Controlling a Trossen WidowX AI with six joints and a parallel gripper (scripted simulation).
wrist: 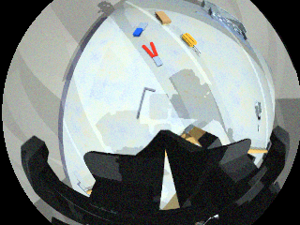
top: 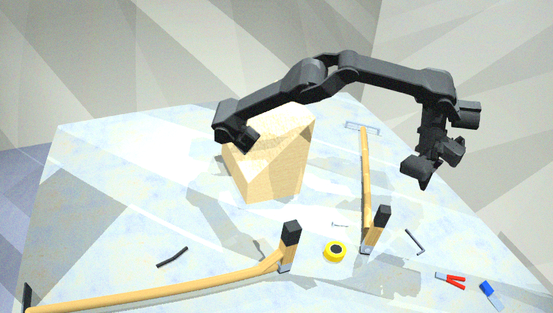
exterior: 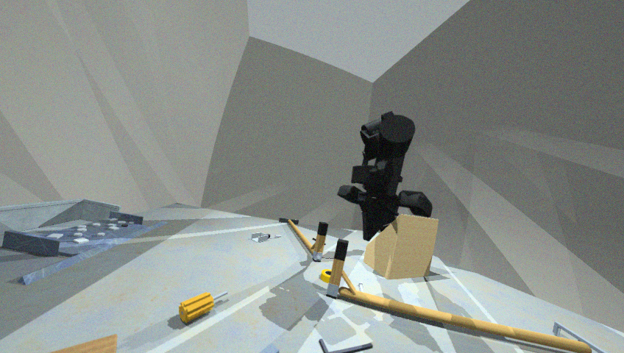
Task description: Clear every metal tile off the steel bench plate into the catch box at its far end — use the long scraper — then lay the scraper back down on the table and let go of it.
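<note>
My gripper (top: 424,187) (exterior: 367,238) (wrist: 165,136) is shut and empty, pointing down above the table. Two long wooden-shafted tools lie on the table with black-topped grips standing upright. One shaft (top: 174,285) (exterior: 299,234) has a solid dark blade (top: 26,297) at its end. The other shaft (top: 366,174) (exterior: 438,317) has an open metal frame head (top: 379,131); its grip (top: 372,234) (exterior: 338,266) stands below and left of my gripper in the top view. Several pale metal tiles (exterior: 81,240) lie on the bluish steel plate (exterior: 93,251). The grey catch box (exterior: 93,210) is behind them, its inside hidden.
A large wooden block (top: 287,166) (exterior: 413,245) stands by the arm. Yellow tape (top: 329,253), a hex key (top: 414,240) (wrist: 141,103), red-handled pliers (top: 456,278), a blue-handled tool (top: 486,289) and a yellow screwdriver (exterior: 196,307) (wrist: 188,39) lie around the tools.
</note>
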